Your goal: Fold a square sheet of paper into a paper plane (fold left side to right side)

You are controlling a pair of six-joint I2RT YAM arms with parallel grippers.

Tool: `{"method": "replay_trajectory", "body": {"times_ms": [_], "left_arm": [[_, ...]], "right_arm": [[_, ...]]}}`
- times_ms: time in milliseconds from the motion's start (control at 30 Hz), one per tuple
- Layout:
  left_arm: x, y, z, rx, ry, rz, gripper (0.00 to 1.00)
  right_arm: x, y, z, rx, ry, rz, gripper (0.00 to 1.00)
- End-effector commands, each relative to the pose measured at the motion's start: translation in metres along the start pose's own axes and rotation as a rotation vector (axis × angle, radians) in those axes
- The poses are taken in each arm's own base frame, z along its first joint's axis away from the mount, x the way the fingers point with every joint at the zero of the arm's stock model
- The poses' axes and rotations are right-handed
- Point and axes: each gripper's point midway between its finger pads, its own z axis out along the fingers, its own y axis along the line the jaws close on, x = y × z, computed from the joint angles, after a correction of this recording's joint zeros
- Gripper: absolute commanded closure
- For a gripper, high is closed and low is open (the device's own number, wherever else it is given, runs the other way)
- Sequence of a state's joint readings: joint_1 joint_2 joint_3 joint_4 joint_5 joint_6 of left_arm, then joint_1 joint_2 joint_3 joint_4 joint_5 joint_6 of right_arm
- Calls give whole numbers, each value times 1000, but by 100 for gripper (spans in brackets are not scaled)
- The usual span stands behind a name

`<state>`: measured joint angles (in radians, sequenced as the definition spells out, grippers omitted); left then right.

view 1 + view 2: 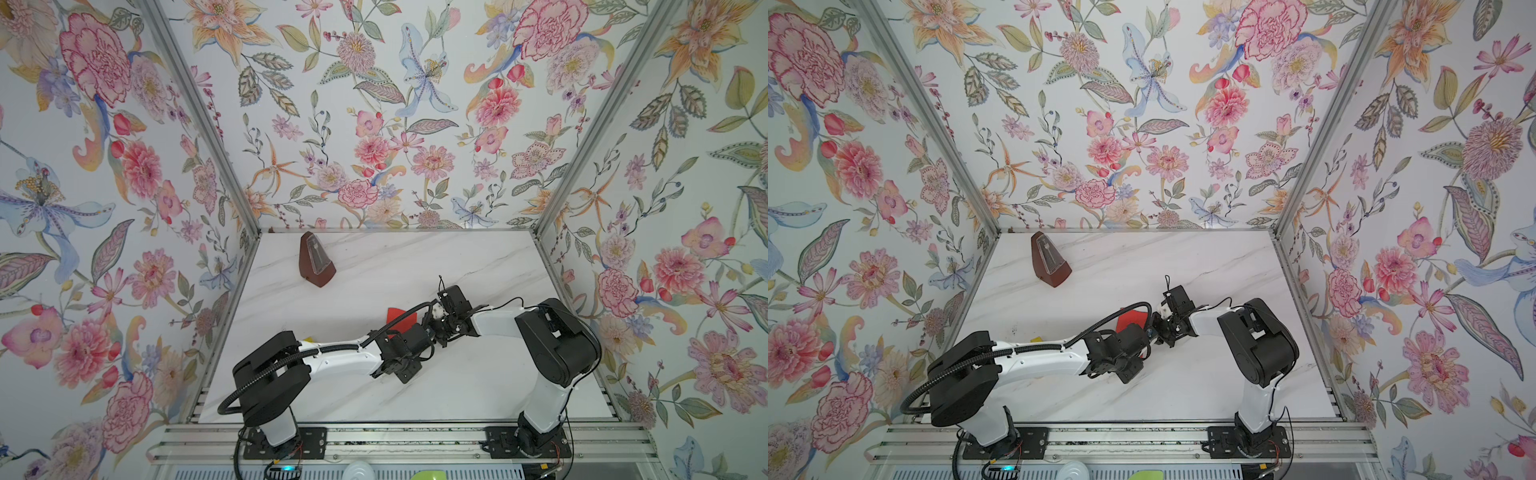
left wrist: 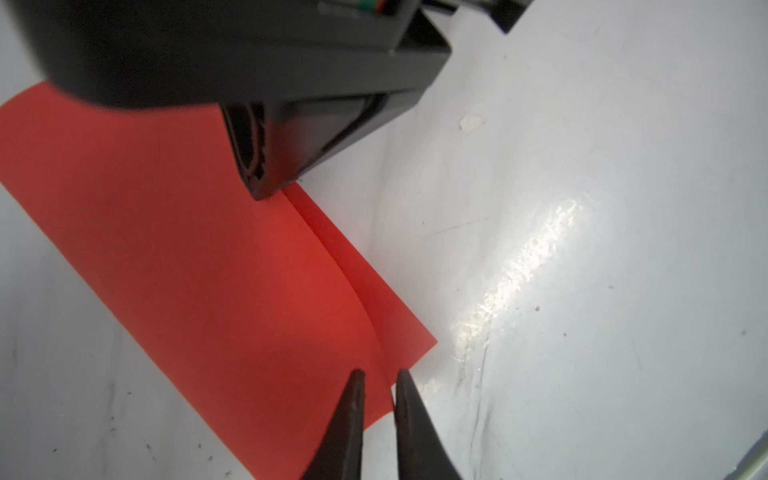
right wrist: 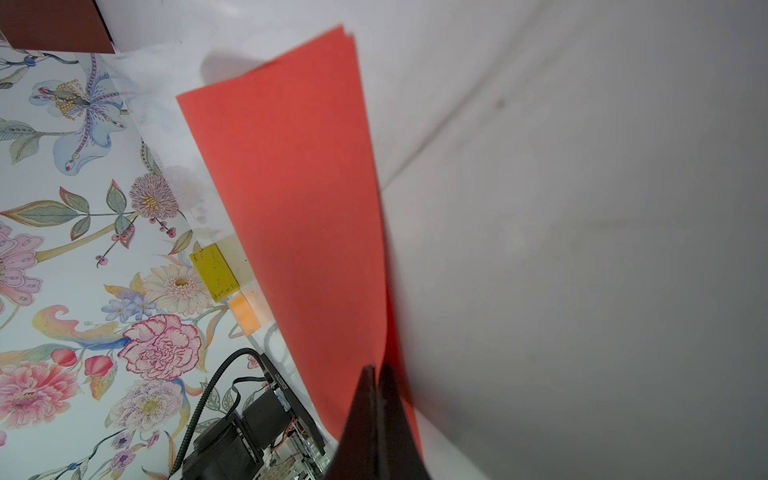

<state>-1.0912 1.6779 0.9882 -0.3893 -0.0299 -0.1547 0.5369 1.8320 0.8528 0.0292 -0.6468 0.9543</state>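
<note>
A white marble table (image 1: 457, 257) fills the floor of a booth papered with big flowers. A brown metronome (image 1: 316, 261) stands near the back left corner, and everything else sits forward of it. The red paper (image 1: 397, 315) lies on the table well apart from the metronome, forward and to the right of it in both top views. It is mostly hidden under the two wrists that meet above it. It is folded over on itself. The upper layer stops short of the lower one, so a narrow red strip shows along one long side, and the upper layer bulges up a little near that edge.

The left gripper (image 2: 380, 374) reaches in from the metronome's side of the table. Its fingers (image 2: 353, 415) stand a slim gap apart over one corner of the paper, with the upper layer's edge running into the gap. The right gripper (image 3: 377, 369) comes from the side away from the metronome. Its jaws are pressed together, with the upper layer's edge caught between the tips farther along the same edge.

A small yellow block (image 3: 214, 272) and an orange one (image 3: 245, 313) lie just beside each other, straight forward of the metronome.
</note>
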Motion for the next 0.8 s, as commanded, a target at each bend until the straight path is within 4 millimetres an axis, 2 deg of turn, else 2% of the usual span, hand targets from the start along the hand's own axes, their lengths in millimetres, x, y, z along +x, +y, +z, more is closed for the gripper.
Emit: {"method": "replay_trajectory", "body": {"times_ms": [0,233,433,567,767], "left_arm": [[5,3,2,2,18,-16,86],[1,5,-7,19,-6,-31,97],[-7,0,-9,103,-46,-89,100],[-13,1,-8,170,-73,-168,100],[-23,4,0,249,-95,-290,100]], "right_arm": [[9,-28,-1,107,12,55,100],[9,-27,-1,111,13,50,100],[4,-15,-2,113,16,-2,100],[0,-11,-12,164,3,-49,89],[1,-8,-41,262,-23,-127,72]]}}
